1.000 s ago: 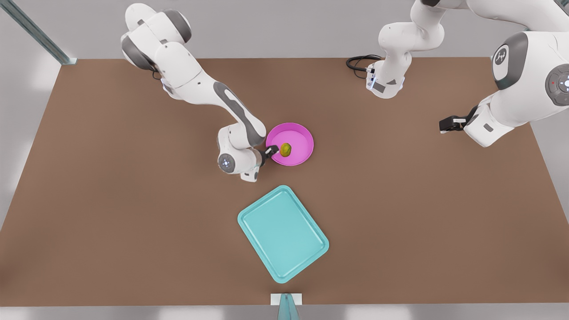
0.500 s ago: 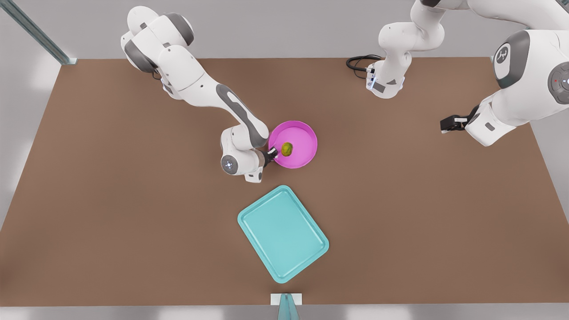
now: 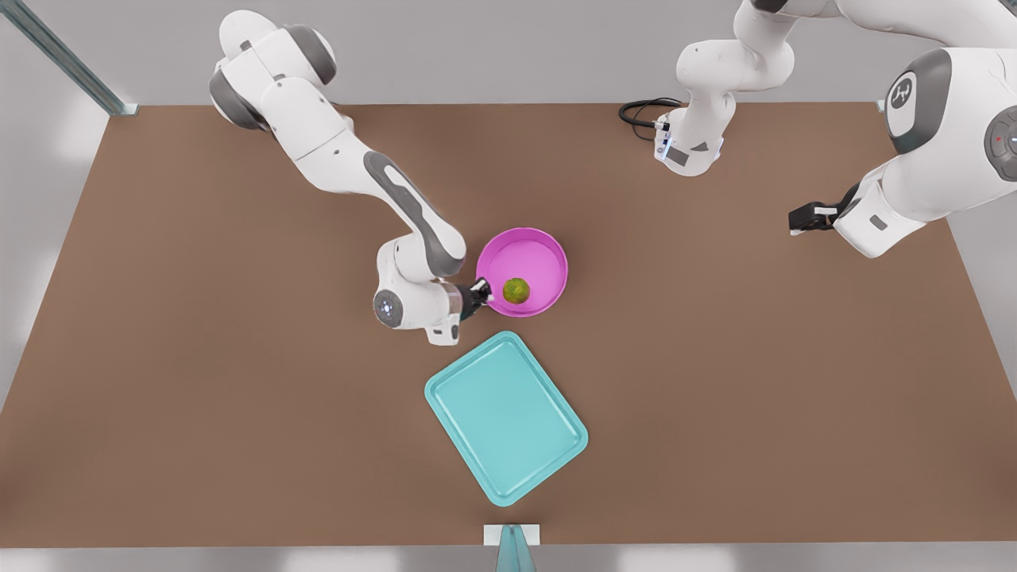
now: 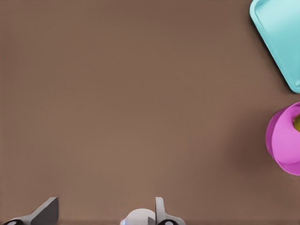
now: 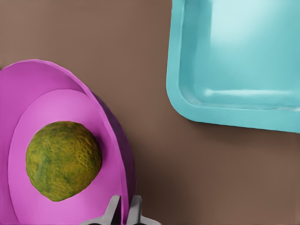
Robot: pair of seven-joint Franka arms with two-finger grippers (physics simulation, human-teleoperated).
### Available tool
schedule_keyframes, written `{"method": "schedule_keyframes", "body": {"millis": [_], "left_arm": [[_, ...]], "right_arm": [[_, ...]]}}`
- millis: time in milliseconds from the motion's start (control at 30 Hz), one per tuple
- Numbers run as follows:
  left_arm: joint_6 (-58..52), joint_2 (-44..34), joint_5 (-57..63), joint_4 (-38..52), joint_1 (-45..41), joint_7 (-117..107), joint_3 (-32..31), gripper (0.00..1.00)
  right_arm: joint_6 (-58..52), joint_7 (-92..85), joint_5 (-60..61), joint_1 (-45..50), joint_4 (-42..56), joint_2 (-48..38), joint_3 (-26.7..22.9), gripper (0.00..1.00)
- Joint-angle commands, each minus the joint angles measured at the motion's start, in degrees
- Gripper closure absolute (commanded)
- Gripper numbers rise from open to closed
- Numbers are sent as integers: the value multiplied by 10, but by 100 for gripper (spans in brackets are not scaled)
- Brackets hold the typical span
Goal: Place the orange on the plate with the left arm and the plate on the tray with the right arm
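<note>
The orange (image 3: 516,291) already sits inside the plate (image 3: 531,254), so that half looks done. The plate is pinched at its rim by the right gripper (image 3: 479,291) (the arm on the front view's left), fingers (image 5: 113,210) clamped either side of the thin wall, and it seems to hang tilted above the tabletop (image 3: 715,381). A rim hold suits carrying it to the tray (image 3: 506,417), which lies just beside it. The left gripper (image 3: 802,217) waits well apart, fingers (image 4: 47,211) spread and empty.
</note>
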Motion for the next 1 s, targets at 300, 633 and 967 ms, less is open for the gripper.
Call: {"method": "schedule_keyframes", "body": {"millis": [300,633,967], "left_arm": [[-1,-1,5,5,2,8,2,0],[-14,-4,1,7,0,4,-1,0],[-24,-2,-1,8,0,3,-2,0]], "right_arm": [[-24,81,42,-59,189,93,-5,79],[2,224,48,-78,306,176,-60,79],[17,226,48,-65,340,201,-67,0]]}}
